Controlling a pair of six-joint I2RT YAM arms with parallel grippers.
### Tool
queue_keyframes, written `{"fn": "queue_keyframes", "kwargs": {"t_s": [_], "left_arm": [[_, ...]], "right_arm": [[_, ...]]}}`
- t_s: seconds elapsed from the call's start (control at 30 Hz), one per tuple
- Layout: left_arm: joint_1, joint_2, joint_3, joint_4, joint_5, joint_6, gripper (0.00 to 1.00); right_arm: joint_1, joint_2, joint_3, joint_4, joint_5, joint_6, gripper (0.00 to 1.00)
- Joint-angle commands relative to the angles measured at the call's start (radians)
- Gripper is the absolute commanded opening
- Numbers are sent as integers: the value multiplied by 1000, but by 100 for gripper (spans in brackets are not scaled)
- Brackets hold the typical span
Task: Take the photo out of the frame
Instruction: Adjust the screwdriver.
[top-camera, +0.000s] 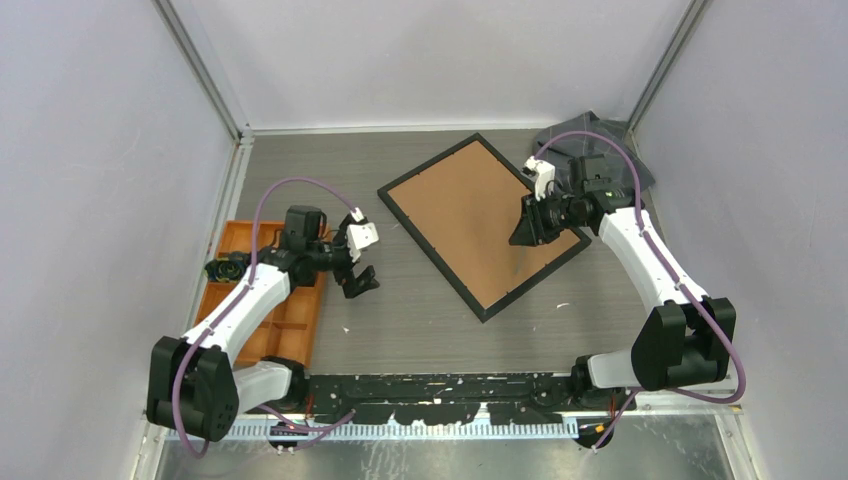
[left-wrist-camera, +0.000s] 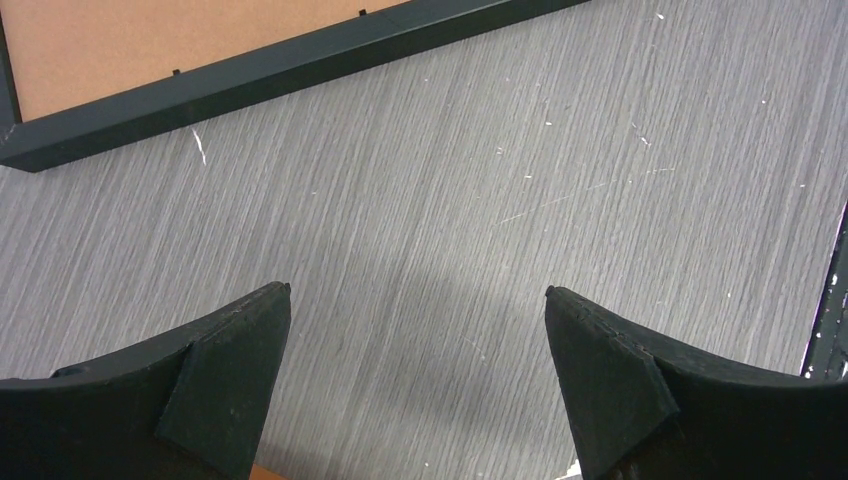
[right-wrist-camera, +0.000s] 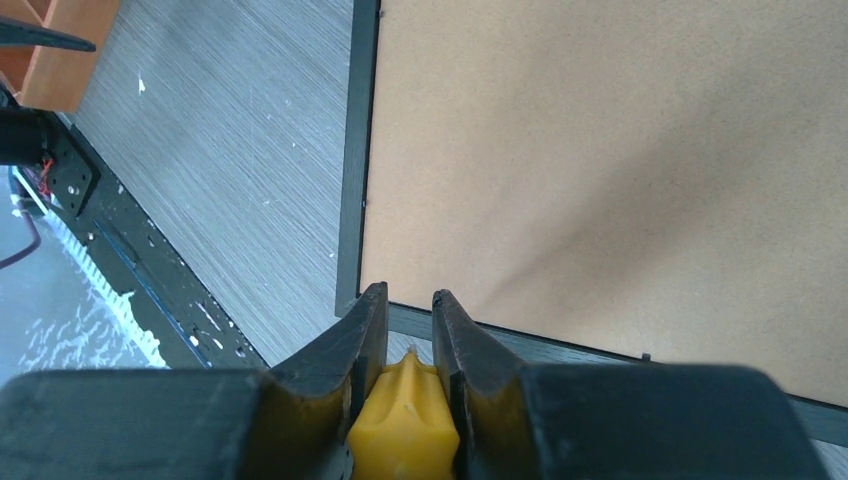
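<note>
Open table (top-camera: 400, 300) strip between orange tray (top-camera: 296, 325) and frame (top-camera: 465, 225)

Counter: grey wood-grain counter (top-camera: 420, 300), flecked with small white specks.
Back wall: plain pale back wall (top-camera: 430, 60) along the counter's far edge.
Side walls: pale lilac left wall (top-camera: 90, 150) and right wall (top-camera: 760, 130).
Posts: slim metal left post (top-camera: 200, 70) and right post (top-camera: 660, 65) at the far corners.
Near edge: black rail (top-camera: 440, 385), chipped white.
Light: soft, even; faint shadows.

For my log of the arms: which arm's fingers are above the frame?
The right fingers, shut on a yellow piece, above the frame's back; the left fingers are over the table.
</note>
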Motion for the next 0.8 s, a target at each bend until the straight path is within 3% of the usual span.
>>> {"fn": "queue_keyframes", "kwargs": {"t_s": [0.0, 0.77], "left_arm": [[7, -14, 2, 41, 37, -3, 100], [-46, -28, -9, 99, -48, 20, 99]], "right_arm": [[-12, -37, 6, 25, -26, 26, 1], [-39, -38, 7, 69, -60, 114, 1]]}}
